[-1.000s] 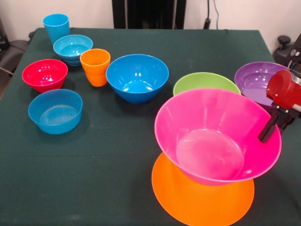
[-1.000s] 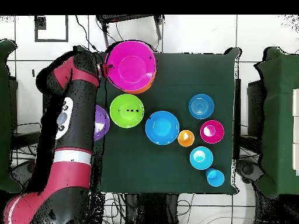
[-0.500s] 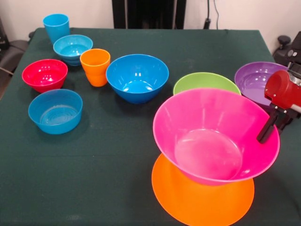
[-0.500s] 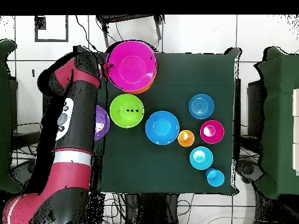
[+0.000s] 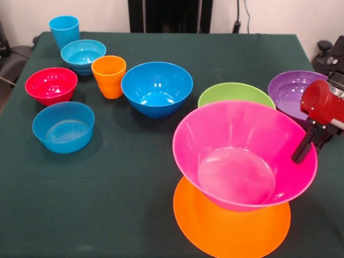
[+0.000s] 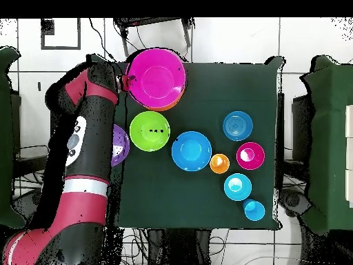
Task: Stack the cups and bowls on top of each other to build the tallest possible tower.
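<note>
My claw (image 5: 302, 151) is clamped on the right rim of the pink bowl (image 5: 243, 156), which sits mouth up, tipped slightly, above the upturned orange bowl (image 5: 231, 223) at the near right of the counter (image 5: 118, 204).

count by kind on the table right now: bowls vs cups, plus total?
Bowls: 8: orange, pink, green, purple, large blue, red, two small light blue.
Cups: 2: orange, light blue.
Total: 10
</note>
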You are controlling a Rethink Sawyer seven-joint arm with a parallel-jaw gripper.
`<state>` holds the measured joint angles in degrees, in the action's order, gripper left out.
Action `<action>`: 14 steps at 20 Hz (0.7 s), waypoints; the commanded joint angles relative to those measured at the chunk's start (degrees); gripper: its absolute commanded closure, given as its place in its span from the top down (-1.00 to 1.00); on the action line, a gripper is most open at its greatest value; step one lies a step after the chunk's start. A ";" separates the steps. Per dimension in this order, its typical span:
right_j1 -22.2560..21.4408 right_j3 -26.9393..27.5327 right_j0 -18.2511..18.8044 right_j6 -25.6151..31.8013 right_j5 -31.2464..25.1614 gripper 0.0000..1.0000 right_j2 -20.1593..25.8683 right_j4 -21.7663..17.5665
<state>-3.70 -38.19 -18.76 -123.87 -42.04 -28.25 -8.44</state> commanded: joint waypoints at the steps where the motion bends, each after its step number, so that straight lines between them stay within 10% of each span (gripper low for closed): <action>1: 1.03 -6.51 -0.65 4.07 1.82 -1.00 4.03 -4.51; 14: 0.82 -7.75 -1.32 1.94 2.03 -1.00 3.70 -4.23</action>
<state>-3.90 -38.81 -19.00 -123.87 -42.02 -28.26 -8.45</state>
